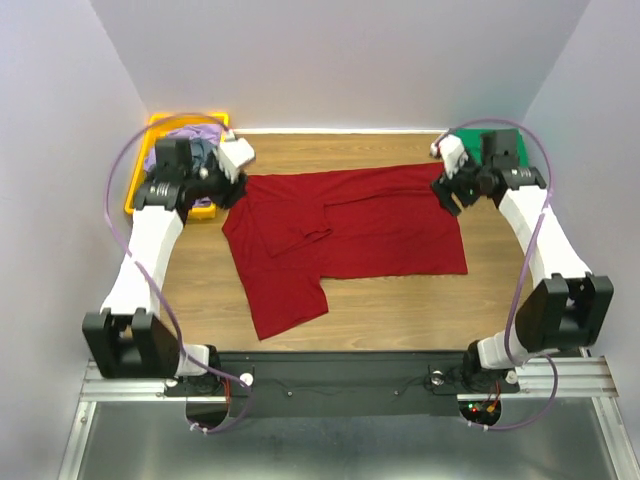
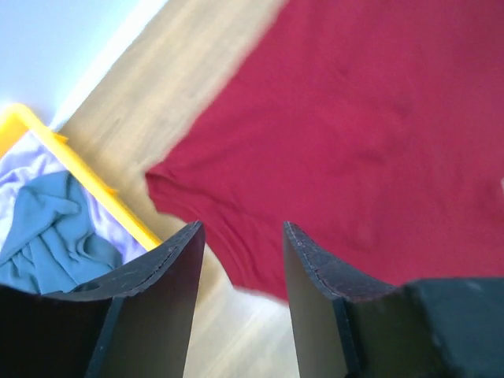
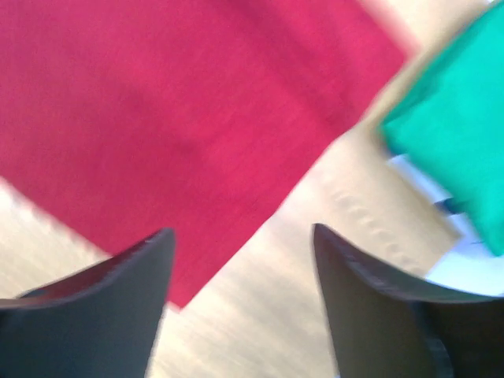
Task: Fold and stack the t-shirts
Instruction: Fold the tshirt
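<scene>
A dark red t-shirt point(image 1: 350, 225) lies spread on the wooden table, partly folded, with one sleeve pointing toward the near edge. My left gripper point(image 1: 233, 188) is open and empty high above the shirt's far left corner; in the left wrist view point(image 2: 240, 236) the red cloth point(image 2: 354, 118) lies under and ahead of the jaws. My right gripper point(image 1: 447, 195) is open and empty over the shirt's far right corner; in the right wrist view point(image 3: 240, 236) the red edge point(image 3: 181, 102) runs between the jaws. A bright green shirt point(image 3: 457, 134) lies folded at the back right point(image 1: 468, 134). The lavender point(image 2: 24, 169) and grey-blue point(image 2: 55, 228) shirts lie crumpled in the tray.
A yellow plastic tray point(image 1: 137, 190) stands at the back left corner, right beside my left arm; its rim point(image 2: 118, 201) shows in the left wrist view. White walls close in the table on the left, the back and the right. Bare wood shows along the near edge.
</scene>
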Action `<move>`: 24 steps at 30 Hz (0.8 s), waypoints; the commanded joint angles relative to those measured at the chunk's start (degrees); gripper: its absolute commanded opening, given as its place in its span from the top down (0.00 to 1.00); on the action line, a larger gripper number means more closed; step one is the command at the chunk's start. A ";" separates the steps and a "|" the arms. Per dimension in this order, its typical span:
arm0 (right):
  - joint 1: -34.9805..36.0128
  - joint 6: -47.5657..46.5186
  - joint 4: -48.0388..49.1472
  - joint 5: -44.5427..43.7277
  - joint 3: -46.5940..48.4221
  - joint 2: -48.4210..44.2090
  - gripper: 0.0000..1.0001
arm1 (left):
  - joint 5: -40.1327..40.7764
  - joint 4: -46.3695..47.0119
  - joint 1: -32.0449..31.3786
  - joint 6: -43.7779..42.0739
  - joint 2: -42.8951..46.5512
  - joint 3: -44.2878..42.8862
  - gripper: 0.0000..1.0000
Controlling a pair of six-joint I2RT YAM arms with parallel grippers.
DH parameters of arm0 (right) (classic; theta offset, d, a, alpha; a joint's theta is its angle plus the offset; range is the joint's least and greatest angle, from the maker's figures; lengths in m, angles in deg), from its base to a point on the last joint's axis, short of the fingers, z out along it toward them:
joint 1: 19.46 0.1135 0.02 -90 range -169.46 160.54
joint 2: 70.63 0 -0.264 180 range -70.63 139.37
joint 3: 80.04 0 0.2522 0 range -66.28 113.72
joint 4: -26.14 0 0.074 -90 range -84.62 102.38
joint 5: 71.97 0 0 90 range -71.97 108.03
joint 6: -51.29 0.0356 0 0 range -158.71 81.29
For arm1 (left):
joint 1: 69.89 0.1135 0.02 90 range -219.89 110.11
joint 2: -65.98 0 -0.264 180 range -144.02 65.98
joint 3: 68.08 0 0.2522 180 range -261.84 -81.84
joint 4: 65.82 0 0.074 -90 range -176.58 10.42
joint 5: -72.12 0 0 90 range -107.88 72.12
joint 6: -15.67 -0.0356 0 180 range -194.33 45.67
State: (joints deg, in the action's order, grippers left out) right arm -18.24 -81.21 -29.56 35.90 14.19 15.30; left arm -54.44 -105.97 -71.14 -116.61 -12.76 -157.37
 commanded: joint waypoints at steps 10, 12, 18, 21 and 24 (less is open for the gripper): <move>0.02 -15.68 -5.28 -3.98 -26.93 -8.32 0.42 | 11.32 -9.92 -5.50 -21.53 13.70 30.60 0.51; 0.02 -16.12 -4.65 -4.68 -28.34 -8.24 0.43 | 12.47 -8.51 -7.26 -20.91 13.61 33.07 0.51; 0.02 -18.14 2.10 -7.93 -34.31 -6.83 0.44 | 15.20 -4.11 -8.15 -18.89 11.07 34.13 0.51; 0.02 -18.49 6.06 -10.92 -36.51 -6.65 0.49 | 15.90 -4.11 -8.15 -18.80 10.01 33.60 0.52; 0.02 -18.58 11.07 -13.20 -38.98 -7.00 0.50 | 16.43 -3.49 -8.15 -19.15 9.66 33.86 0.52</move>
State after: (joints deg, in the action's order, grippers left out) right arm -18.27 -98.41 -26.98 26.70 -23.54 8.91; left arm -39.01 -111.00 -79.17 -135.74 -3.12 -123.51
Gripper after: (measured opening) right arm 0.503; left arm 0.486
